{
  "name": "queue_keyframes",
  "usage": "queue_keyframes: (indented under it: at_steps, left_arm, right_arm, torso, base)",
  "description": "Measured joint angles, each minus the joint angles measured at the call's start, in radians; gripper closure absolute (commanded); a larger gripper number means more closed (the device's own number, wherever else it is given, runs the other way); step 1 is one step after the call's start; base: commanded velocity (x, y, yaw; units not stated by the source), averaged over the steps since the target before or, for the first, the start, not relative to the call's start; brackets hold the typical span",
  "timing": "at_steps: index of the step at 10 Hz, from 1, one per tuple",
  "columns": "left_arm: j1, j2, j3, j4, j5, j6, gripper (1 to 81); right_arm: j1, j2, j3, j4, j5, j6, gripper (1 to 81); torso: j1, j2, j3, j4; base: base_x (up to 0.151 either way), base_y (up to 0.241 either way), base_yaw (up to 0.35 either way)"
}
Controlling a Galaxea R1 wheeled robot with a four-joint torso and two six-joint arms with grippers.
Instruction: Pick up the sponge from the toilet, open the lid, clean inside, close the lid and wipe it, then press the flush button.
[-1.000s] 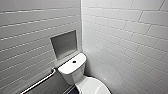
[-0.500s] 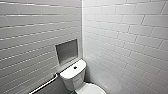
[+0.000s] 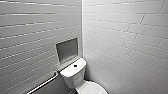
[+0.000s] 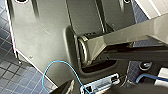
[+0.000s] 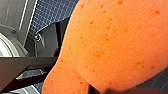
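Note:
The white toilet [image 3: 74, 76] stands low in the head view, in the corner where two tiled walls meet. The small dark flush button [image 3: 75, 66] sits in the middle of its flat tank top. In front of the tank the white lid [image 3: 94, 89] lies down over the bowl, cut off by the picture's edge. The orange-red sponge [image 5: 112, 45] looms very close in the right wrist view, hanging above the dark blue floor, and my right gripper is shut on it. Its porous surface hides the grip itself.
A grey recessed niche [image 3: 67, 50] is set in the left wall above the tank. A metal grab rail [image 3: 43, 84] runs along that wall beside the toilet. The right wall [image 3: 125, 50] is white tile close to the bowl. Dark blue small-tiled floor [image 4: 12, 75] lies below the arms.
The whole head view has shifted slightly, so the toilet sits a little further right and lower in it. That is the camera moving. The toilet itself has stayed put.

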Motion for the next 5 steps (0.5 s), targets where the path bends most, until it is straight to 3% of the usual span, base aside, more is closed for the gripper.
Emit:
queue_keyframes:
  at_steps: [3,5]
  left_arm:
    - [-0.003,0.0,0.0,0.0,-0.002,0.0,1.0]
    - [-0.003,0.0,0.0,0.0,-0.001,0.0,1.0]
  right_arm:
    - [0.003,0.011,-0.022,-0.001,0.0,0.0,81.1]
    - [0.004,0.012,-0.022,-0.002,0.0,0.0,81.1]
  torso:
    - [-0.01,0.006,0.0,0.0]
    - [-0.048,0.061,0.0,0.0]
  base:
    - [0.0,0.0,0.0]
    - [0.0,0.0,0.0]
